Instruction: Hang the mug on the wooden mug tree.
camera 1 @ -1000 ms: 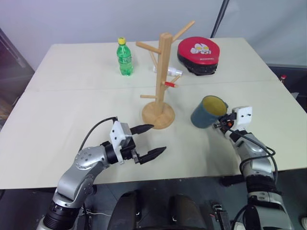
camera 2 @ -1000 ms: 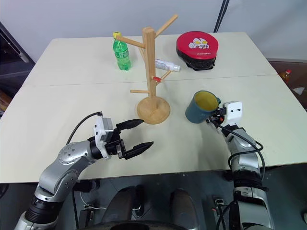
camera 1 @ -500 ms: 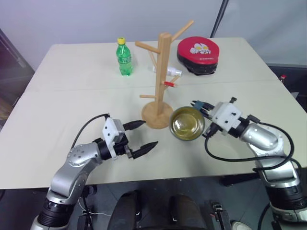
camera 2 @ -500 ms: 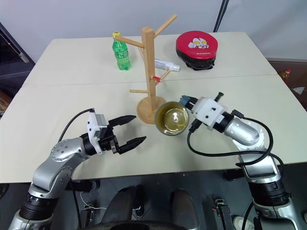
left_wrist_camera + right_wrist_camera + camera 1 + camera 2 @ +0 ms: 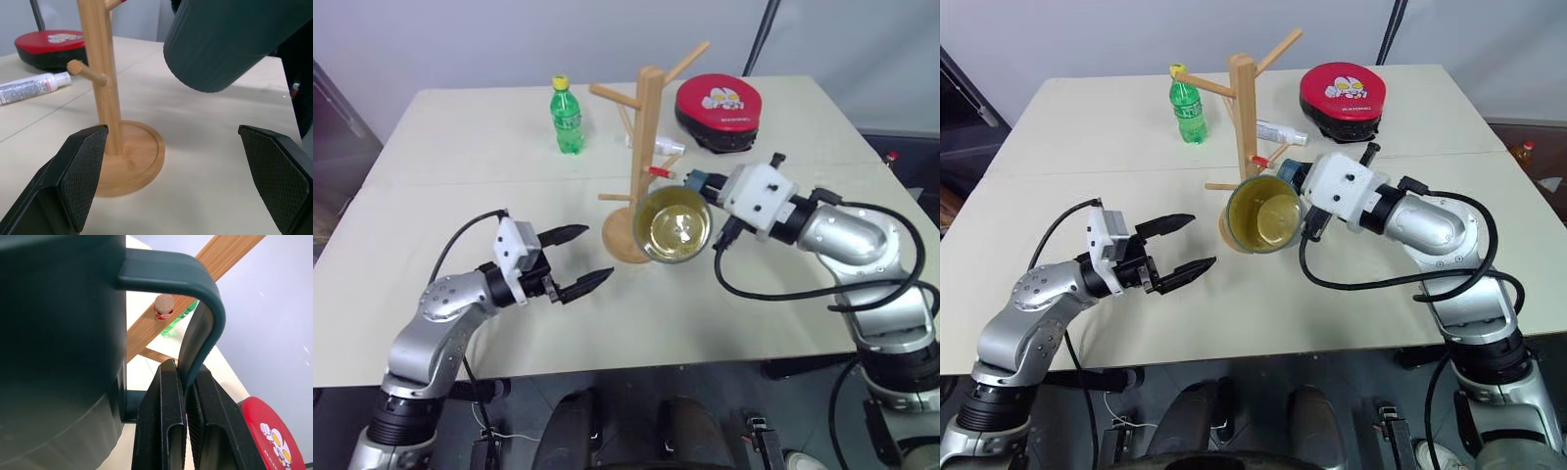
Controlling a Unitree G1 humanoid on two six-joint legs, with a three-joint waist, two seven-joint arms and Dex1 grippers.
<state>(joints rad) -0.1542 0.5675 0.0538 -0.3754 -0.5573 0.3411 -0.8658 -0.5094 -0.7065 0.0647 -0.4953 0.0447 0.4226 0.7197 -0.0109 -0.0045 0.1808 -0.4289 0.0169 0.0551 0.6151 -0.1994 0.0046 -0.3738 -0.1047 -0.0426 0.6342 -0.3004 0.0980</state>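
Mug (image 5: pixel 674 225) is in the air, held by my right fingers (image 5: pixel 183 396), which are pressed together on its loop handle (image 5: pixel 195 313). It lies on its side, so the yellow inside faces toward me, and it hangs just in front of the wooden mug tree (image 5: pixel 644 147), covering part of the round base (image 5: pixel 619 240) in my head views. One peg with a red tip (image 5: pixel 164 306) is close behind the handle, but it is not through the loop. My left fingers (image 5: pixel 576 262) are spread wide and hold nothing; they hover over the desk (image 5: pixel 460 186), to the left of the tree base and a little nearer to me. Behind the tree, on the left, a green bottle (image 5: pixel 568 117) stands upright. Behind the tree, on the right, a red and black round pad (image 5: pixel 720 110) rests, and a small white tube (image 5: pixel 32 87) lies on its side just behind the post.
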